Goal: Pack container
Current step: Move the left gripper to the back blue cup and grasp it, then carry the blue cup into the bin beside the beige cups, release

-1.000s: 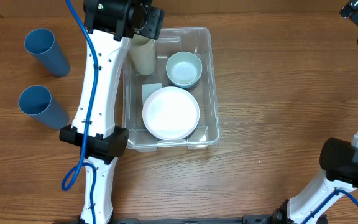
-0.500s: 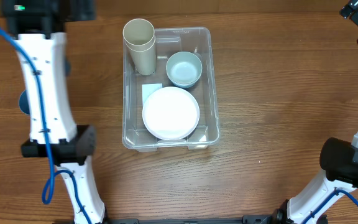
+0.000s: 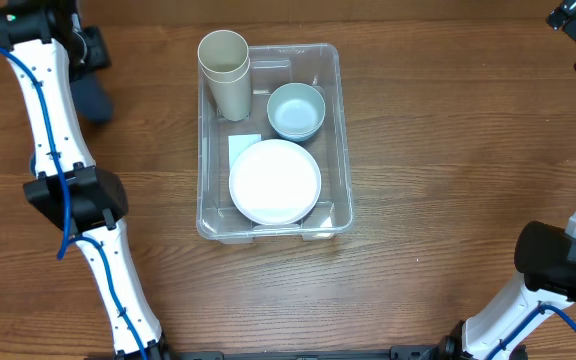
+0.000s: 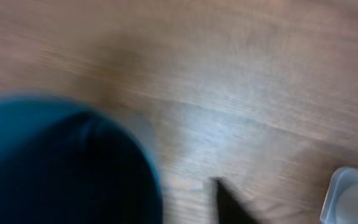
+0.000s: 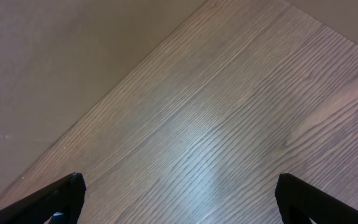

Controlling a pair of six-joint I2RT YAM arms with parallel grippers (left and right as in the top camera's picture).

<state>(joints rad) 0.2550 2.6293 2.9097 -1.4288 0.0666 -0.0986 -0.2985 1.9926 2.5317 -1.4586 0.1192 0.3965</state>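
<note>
Your left arm has swung off the back-left corner of the container (image 3: 343,130) and out to the far left of the table (image 3: 448,150). Left gripper (image 3: 88,55) now sits over a blue cup (image 3: 93,100). The wrist view is smeared with motion and shows only the cup's blue bulk close up and one dark finger (image 4: 229,202), so you cannot tell how wide the jaws stand or whether they touch the cup.

Container sits mid-table, unmoved. Two cream cups stand in its back-left corner, nested. Pale bowl (image 3: 296,110) is back right inside it. White plate (image 3: 275,181) lies in front, partly covering the white label (image 3: 243,147).

Right gripper (image 5: 179,199) hangs over bare wood at the far right corner, jaws spread wide, nothing between them.
</note>
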